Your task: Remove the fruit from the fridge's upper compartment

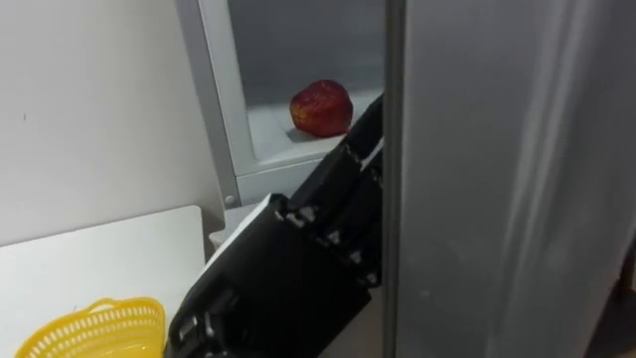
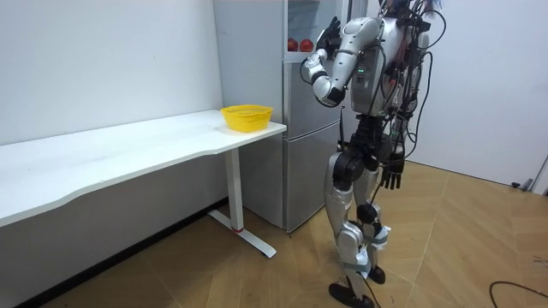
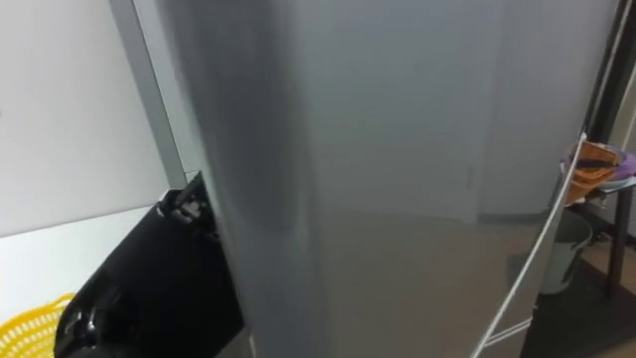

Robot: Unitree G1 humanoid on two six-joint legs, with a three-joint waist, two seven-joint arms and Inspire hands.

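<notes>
Pushing the fridge point(image 2: 301, 162) door wider open looks like the step in hand. The left arm runs up past the edge of the part-open door point(image 1: 497, 179), and the left robot hand point(image 2: 330, 36) is raised at the upper compartment. Its fingers are hidden behind the door edge in the eye views and too small to read in the room view, so I cannot tell what it touches.

The apple point(image 1: 321, 107) lies on the white shelf point(image 1: 268, 129) inside, close to the left of that hand, and does not look held. The right robot hand point(image 2: 390, 176) hangs at the robot's side, well below the left one, with fingers relaxed and empty.

Next, I judge, the left robot hand must keep pushing the door further open. The door crowds the arm, so a knock is the risk. The basket point(image 1: 99, 328) on the bench point(image 1: 109, 249), down and left of the hand, seems a likely drop point.
</notes>
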